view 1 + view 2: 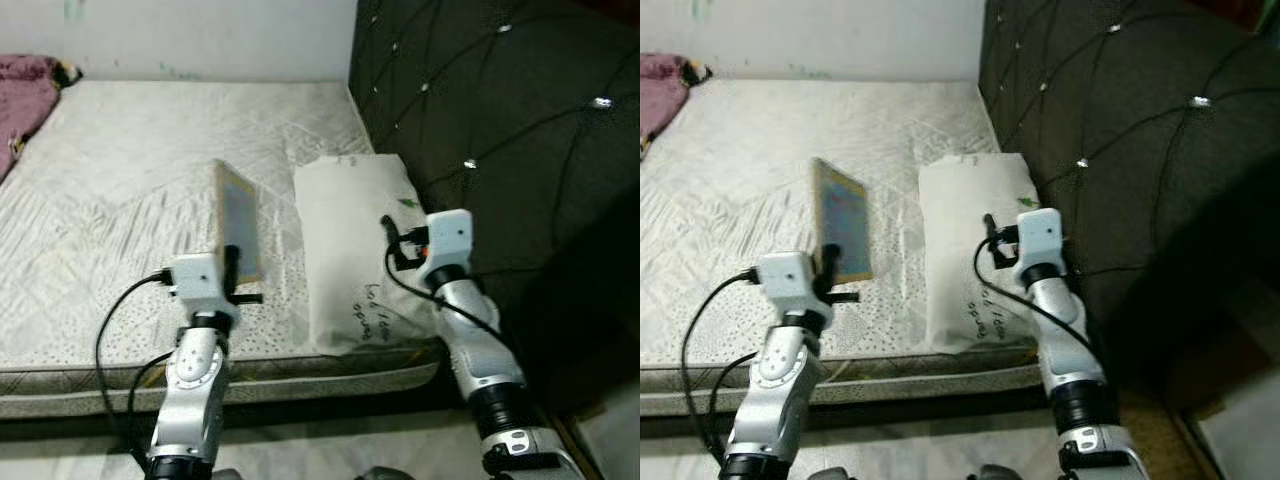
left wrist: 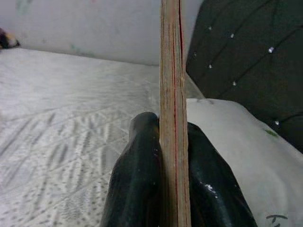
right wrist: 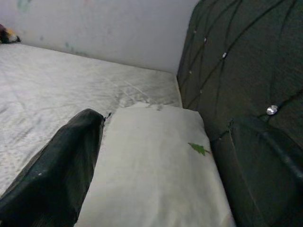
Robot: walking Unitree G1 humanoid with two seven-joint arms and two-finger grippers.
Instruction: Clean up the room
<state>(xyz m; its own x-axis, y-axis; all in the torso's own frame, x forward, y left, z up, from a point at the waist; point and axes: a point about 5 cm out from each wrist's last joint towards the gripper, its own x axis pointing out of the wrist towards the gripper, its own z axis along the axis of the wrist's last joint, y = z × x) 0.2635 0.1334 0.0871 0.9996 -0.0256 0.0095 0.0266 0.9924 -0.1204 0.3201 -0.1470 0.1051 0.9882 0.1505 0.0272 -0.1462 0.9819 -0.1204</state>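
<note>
A thin tan book (image 1: 237,220) stands upright on its edge over the white mattress (image 1: 110,200), with my left gripper (image 1: 232,262) shut on its lower end. In the left wrist view the book's edge (image 2: 173,94) runs straight up between the two black fingers (image 2: 137,165). A white pillow (image 1: 345,240) with handwriting on it lies by the headboard. My right gripper (image 1: 393,235) hovers over the pillow's right part, open. In the right wrist view its fingers (image 3: 61,165) spread wide on either side of the pillow (image 3: 151,165).
A dark tufted headboard (image 1: 500,130) rises along the bed's right side, close to my right arm. A pink blanket (image 1: 25,100) lies bunched at the far left corner. A pale wall (image 1: 200,35) closes the far side. The mattress edge (image 1: 80,380) runs below my arms.
</note>
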